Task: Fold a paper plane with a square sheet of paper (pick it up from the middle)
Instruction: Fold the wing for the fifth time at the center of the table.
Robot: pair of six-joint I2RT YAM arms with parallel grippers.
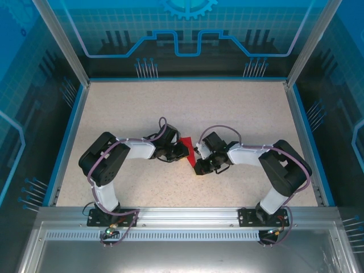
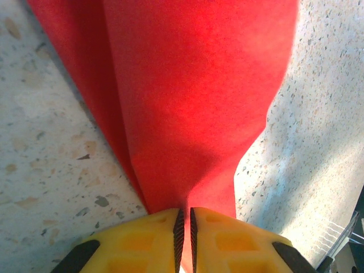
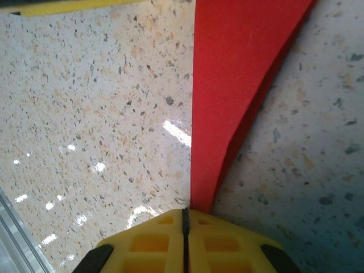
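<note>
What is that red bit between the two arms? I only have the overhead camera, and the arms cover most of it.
Observer: The left wrist camera shows it close up. It is red paper, folded, with one layer lapping over another along a lengthwise crease.
Operator: Are the arms holding it?
Observer: Not both. The left gripper is part open around one narrowed end, and the paper runs in between its jaws.
Operator: And the other one?
Observer: In the right wrist view, the right gripper is shut on a narrow tip, and the paper widens away from it.
</note>
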